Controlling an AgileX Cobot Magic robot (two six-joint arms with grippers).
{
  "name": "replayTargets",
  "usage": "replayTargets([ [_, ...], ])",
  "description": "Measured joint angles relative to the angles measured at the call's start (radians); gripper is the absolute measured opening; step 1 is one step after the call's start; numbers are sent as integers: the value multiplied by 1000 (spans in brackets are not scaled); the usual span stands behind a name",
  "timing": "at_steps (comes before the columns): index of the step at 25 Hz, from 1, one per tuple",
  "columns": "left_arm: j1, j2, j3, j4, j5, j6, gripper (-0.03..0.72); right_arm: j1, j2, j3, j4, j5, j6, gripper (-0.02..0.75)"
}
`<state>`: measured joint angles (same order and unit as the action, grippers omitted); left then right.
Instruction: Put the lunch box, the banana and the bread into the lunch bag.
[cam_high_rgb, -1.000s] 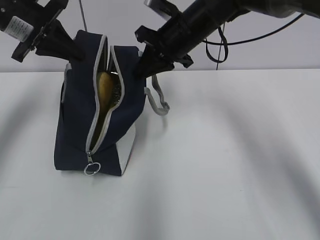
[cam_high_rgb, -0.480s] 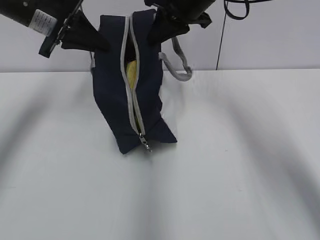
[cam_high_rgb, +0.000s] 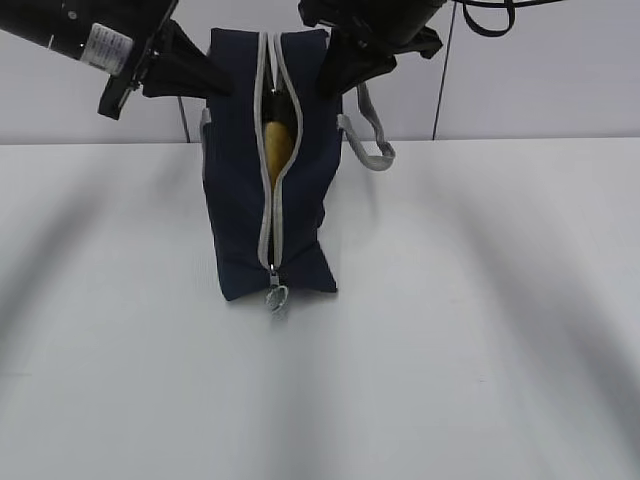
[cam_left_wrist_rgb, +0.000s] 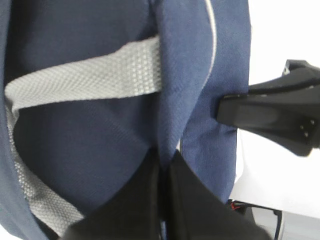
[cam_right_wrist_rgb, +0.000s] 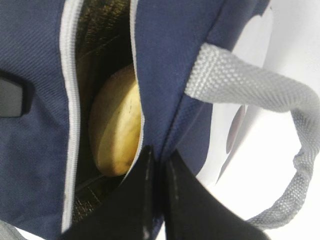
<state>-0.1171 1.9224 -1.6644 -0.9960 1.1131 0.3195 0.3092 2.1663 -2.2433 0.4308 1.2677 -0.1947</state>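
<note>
One lunch bag (cam_high_rgb: 240, 200) hangs over one table (cam_high_rgb: 480, 330), pinched between two tools: the left tool (cam_high_rgb: 215, 82) and the right tool (cam_high_rgb: 330, 85). One bread (cam_right_wrist_rgb: 115, 125) shows through the open zipper, just below the right tool's tips. Two grey strap handles show: one (cam_high_rgb: 370, 140) beside the right tool, one (cam_left_wrist_rgb: 85, 75) below the left tool.
</note>
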Motion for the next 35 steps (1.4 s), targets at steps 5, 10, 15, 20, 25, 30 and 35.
replayTargets([
  [5,-2,15,0,-33,-38,6,-3,0,0,0,-34,0,18,-6],
  [10,-2,16,0,-36,-68,7,-3,0,0,0,-41,0,26,-6],
  [15,-4,32,0,-84,-68,20,-3,0,-4,0,-42,0,29,-6],
  [20,-7,38,0,-92,-68,35,-3,0,-21,0,-47,0,30,-6],
  [25,-12,51,0,-100,-70,35,-3,0,-34,41,-48,-2,30,-6],
  [30,-12,54,0,-98,-72,35,-3,0,-35,103,-69,-13,30,-6],
  [35,-12,54,0,-76,-80,35,-2,0,-36,104,-82,-18,30,-5],
])
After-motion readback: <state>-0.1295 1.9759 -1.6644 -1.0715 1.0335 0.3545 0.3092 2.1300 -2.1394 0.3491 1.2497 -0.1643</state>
